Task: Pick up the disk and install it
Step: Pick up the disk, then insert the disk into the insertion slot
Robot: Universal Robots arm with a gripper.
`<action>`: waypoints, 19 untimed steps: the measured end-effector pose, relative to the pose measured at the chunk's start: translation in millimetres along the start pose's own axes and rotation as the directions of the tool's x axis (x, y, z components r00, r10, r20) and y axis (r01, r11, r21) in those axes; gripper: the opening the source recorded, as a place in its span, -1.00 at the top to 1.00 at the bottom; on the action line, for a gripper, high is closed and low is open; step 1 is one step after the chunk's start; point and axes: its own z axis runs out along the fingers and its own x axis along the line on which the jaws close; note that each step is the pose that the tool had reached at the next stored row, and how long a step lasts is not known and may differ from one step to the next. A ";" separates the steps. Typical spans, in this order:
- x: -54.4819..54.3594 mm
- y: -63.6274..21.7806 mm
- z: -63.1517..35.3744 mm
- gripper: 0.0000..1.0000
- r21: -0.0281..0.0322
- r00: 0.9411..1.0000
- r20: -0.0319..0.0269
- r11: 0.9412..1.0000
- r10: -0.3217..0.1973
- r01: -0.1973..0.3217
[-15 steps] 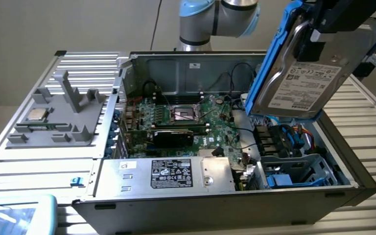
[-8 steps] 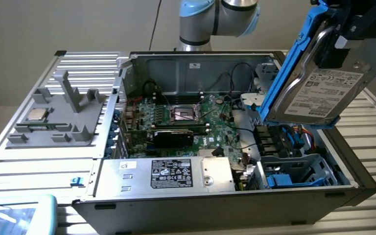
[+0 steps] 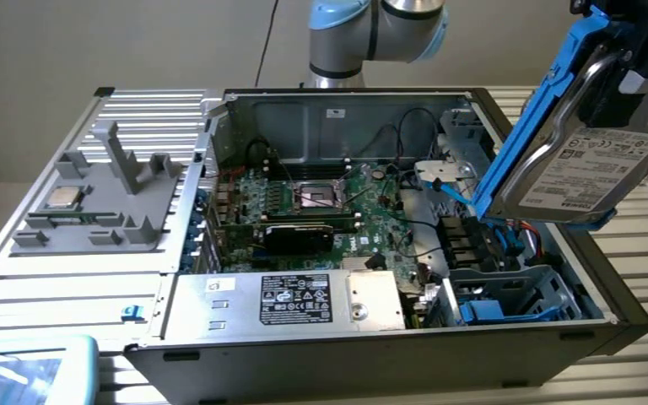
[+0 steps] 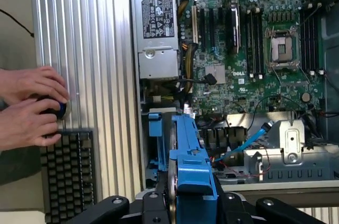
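Pincer clamped on the disk | held tilted, high — seemingly to clear the open computer case; drive bay lay below

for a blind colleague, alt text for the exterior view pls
The gripper holds the disk tilted above the open case, at the exterior view's right. A chip lies in a grey holder at that view's left.

I read TOSHIBA on the white label of the disk in my pincer; DELL marks the motherboard below.
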 end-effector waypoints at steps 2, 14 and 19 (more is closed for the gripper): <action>0.8 -0.9 0.0 0.25 0.027 1.000 0.002 1.000 0.000 0.000; 7.7 -2.0 1.4 0.25 0.070 1.000 0.001 0.998 0.000 -0.001; 8.2 0.6 2.1 0.25 0.071 1.000 0.001 0.997 0.000 -0.001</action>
